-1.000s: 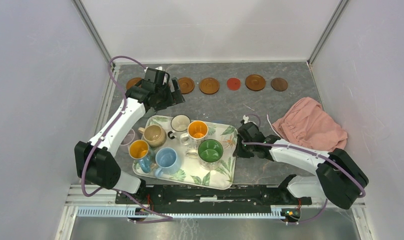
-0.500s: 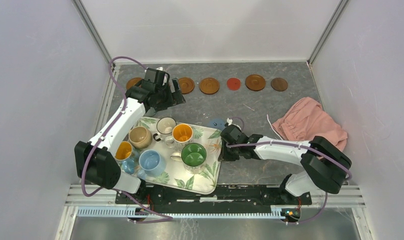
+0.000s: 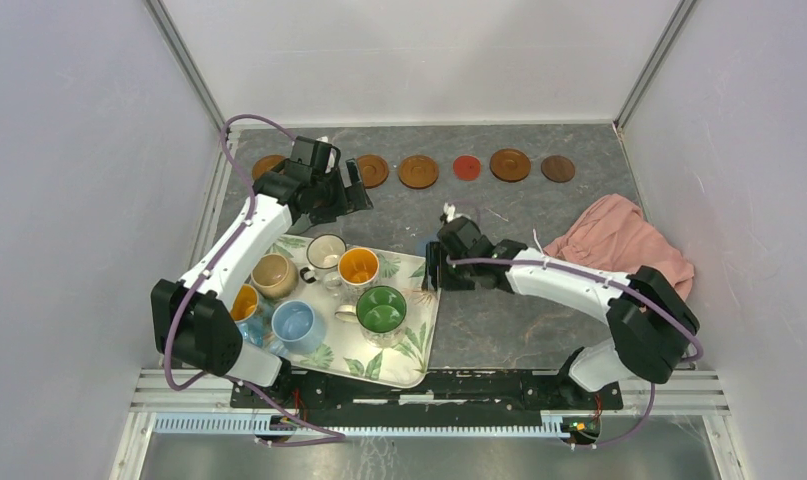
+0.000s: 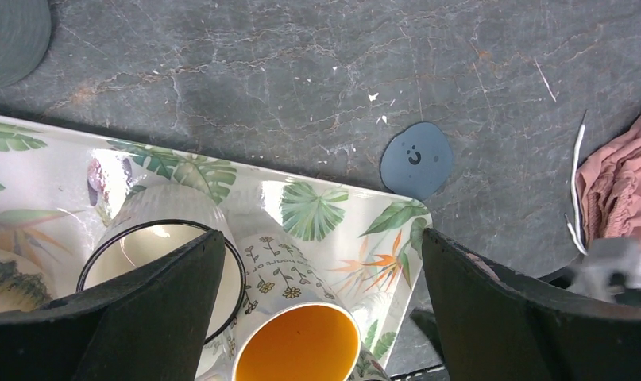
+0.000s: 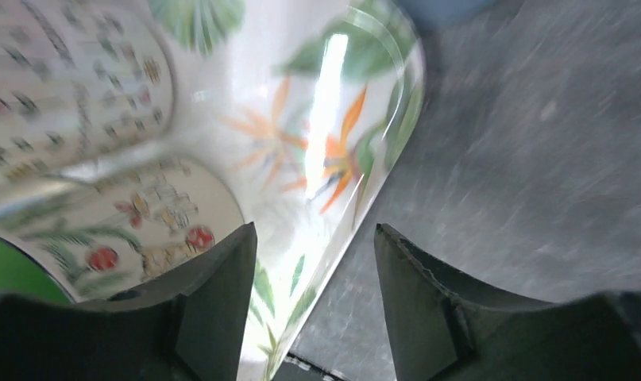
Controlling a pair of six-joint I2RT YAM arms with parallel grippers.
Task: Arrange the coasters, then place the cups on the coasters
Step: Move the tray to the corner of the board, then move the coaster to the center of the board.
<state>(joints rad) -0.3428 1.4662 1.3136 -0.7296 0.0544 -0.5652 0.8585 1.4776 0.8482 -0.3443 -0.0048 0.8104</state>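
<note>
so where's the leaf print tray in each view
top external: rectangular white leaf-print tray sits lower centre between the arms, with mugs on it.
left wrist: it fills the lower left, with one corner reaching toward centre right.
right wrist: it fills the left half, its rim running diagonally.
shared landmark: orange flower print at that tray corner.

Your top camera overlooked the whole table; the right wrist camera faced the tray's right edge closely, the left one the tray's back part and the table behind it.
</note>
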